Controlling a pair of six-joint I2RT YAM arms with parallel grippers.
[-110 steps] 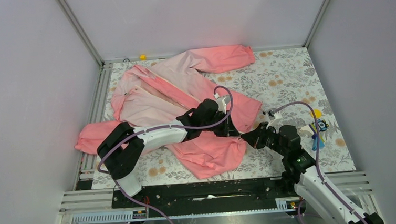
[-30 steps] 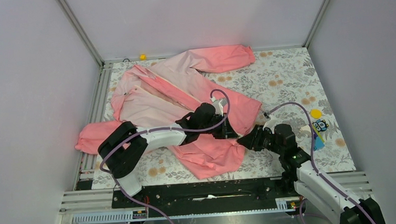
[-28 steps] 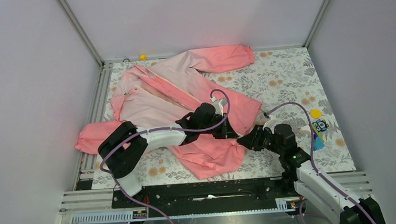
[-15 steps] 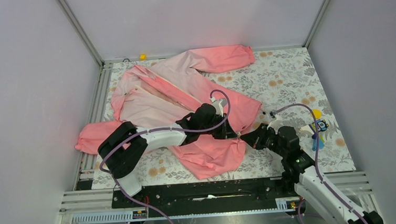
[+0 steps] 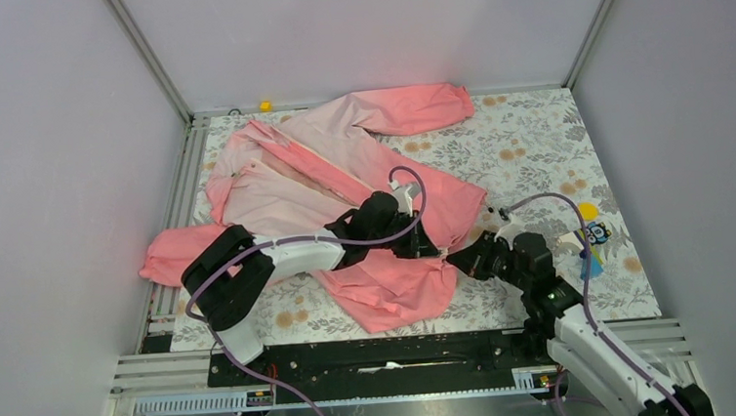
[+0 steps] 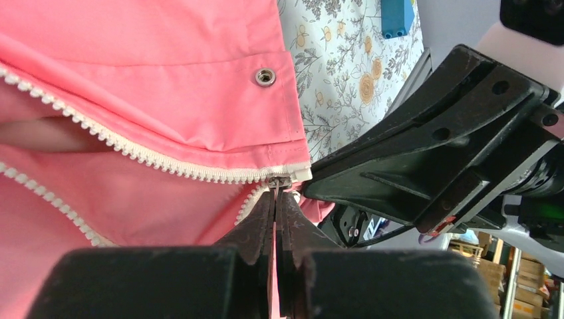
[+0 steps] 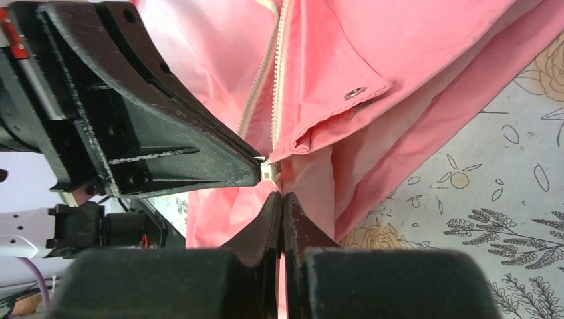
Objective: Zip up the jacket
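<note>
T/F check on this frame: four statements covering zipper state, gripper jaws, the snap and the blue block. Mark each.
1. The zipper of the jacket is done up to the collar. False: its two tooth rows lie apart above the bottom end.
2. The left gripper and the right gripper are both shut, tips at the zipper's bottom end. True.
3. A metal snap sits on the hem flap beside the zipper. True.
4. The blue block lies on the jacket. False: it lies on the floral table cover, off the fabric.
</note>
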